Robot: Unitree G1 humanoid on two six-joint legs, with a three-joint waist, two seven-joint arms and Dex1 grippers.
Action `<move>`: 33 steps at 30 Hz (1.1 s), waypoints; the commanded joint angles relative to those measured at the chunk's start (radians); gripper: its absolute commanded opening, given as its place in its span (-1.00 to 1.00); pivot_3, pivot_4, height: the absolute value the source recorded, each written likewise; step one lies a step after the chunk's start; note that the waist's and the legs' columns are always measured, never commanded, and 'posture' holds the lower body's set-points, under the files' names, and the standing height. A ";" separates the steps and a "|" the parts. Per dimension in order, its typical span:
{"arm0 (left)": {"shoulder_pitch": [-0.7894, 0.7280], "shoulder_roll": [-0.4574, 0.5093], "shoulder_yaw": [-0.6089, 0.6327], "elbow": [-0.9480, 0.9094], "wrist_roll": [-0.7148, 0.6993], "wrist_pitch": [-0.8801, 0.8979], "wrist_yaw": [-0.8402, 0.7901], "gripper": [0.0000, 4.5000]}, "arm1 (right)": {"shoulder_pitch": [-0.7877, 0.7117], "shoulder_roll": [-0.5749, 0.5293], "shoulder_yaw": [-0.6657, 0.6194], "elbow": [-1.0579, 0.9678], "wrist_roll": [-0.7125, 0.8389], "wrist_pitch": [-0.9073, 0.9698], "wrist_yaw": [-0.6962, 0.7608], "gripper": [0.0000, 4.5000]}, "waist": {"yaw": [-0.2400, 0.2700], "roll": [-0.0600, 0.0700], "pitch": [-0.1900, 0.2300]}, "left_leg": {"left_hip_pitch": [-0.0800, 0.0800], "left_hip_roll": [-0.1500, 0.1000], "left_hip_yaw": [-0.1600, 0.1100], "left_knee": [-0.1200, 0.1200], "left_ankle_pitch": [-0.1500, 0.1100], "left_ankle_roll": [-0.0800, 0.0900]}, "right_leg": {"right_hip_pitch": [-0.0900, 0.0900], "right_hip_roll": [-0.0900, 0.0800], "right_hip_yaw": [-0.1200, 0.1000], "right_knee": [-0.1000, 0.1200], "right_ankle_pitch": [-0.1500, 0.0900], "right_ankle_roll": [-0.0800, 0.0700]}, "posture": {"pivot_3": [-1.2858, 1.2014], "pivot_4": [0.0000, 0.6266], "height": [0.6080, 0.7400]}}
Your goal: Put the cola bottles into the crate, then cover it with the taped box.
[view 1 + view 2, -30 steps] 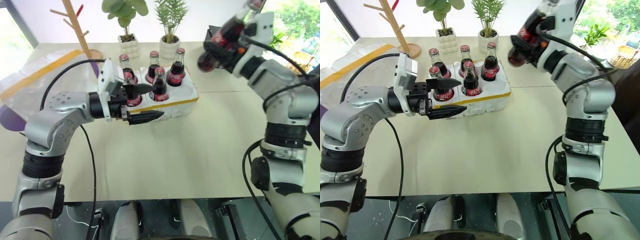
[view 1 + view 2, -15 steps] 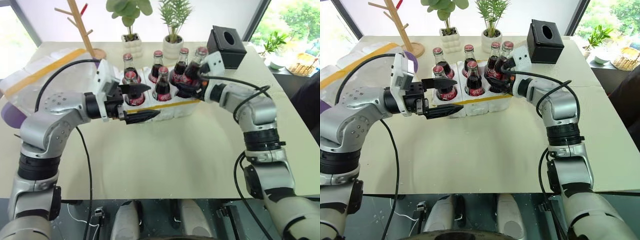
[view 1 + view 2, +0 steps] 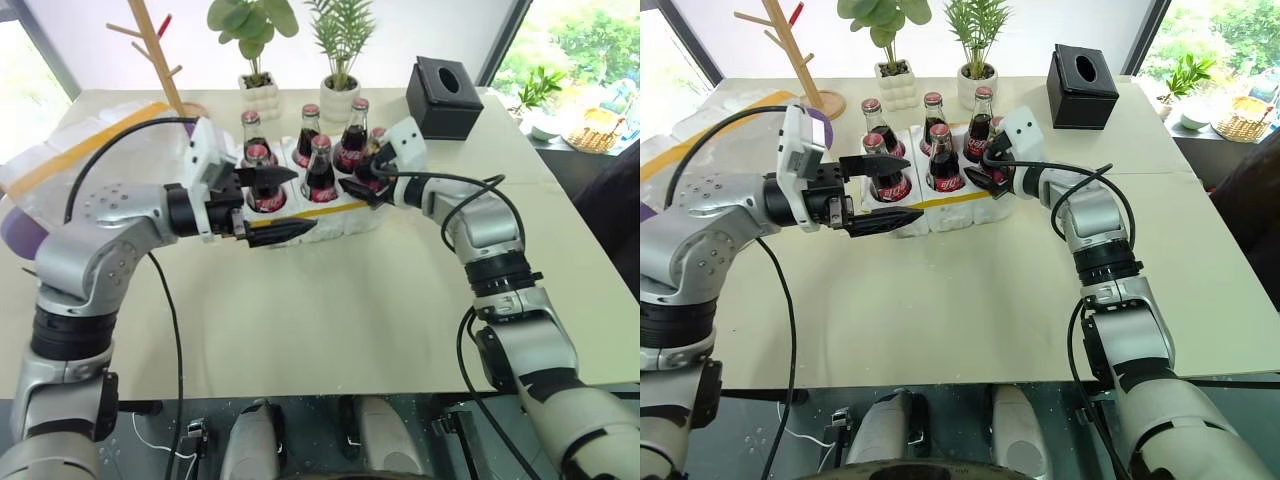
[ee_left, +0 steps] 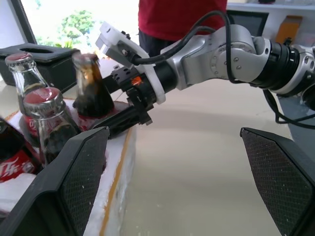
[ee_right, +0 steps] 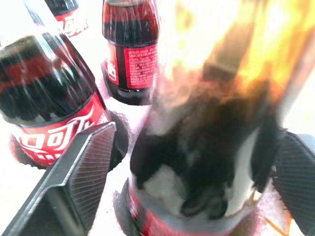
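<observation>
Down from high above the table's far right, the right gripper [image 3: 982,172] has brought the sixth bottle [image 3: 372,157] to the crate [image 3: 330,212], and that bottle now stands in the well at the crate's near right corner. Its fingers are spread to either side of the bottle's lower body; the right wrist view shows a gap between each pad and the glass, so the bottle stands on its own and is not clamped. The right gripper reaches in from the crate's right end, its fingers pointing toward the robot's left.

The left gripper [image 3: 272,203] has kept its place at the crate's near left side, its two black fingers wide apart and holding nothing, one finger over the near left bottle [image 3: 259,178] and the other in front of the crate's yellow-taped side. It points to the robot's right, along the crate's near edge.

All six cola bottles [image 3: 930,140] stand upright in the crate in two rows of three. The crate sits in the far middle of the table [image 3: 400,290], just in front of two potted plants [image 3: 340,45] near the far edge. The taped box [image 3: 70,160] lies at the table's far left corner, well apart from the crate, beside a wooden stand [image 3: 155,50]. A black tissue box [image 3: 1080,72] sits toward the far right edge.
</observation>
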 commanded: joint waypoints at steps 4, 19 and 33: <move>0.104 0.165 0.205 -0.077 -0.069 0.053 -0.021 1.00 | 0.044 -0.152 -0.143 -0.337 0.149 0.234 0.089 0.99 | 0.010 0.001 0.001 | -0.002 0.000 0.000 -0.002 0.000 0.000 | -0.002 0.000 0.000 0.000 0.000 0.000 | 0.03 -0.52 1.00; 0.589 0.664 0.728 0.471 0.278 -0.212 -0.401 1.00 | 0.097 -0.480 -0.370 -0.568 0.487 0.369 0.400 0.99 | 0.007 0.001 0.001 | -0.008 0.001 0.003 -0.003 -0.001 0.000 | -0.012 -0.001 -0.001 -0.002 -0.003 -0.006 | 0.03 -0.52 1.00; -0.214 0.705 0.034 1.349 0.748 -0.735 -0.379 1.00 | 0.069 -0.477 -0.329 -0.615 0.594 0.354 0.446 0.99 | 0.031 0.000 0.000 | -0.014 0.001 0.009 -0.002 0.000 0.000 | -0.017 -0.004 -0.001 -0.001 -0.004 -0.008 | 0.03 -0.52 1.00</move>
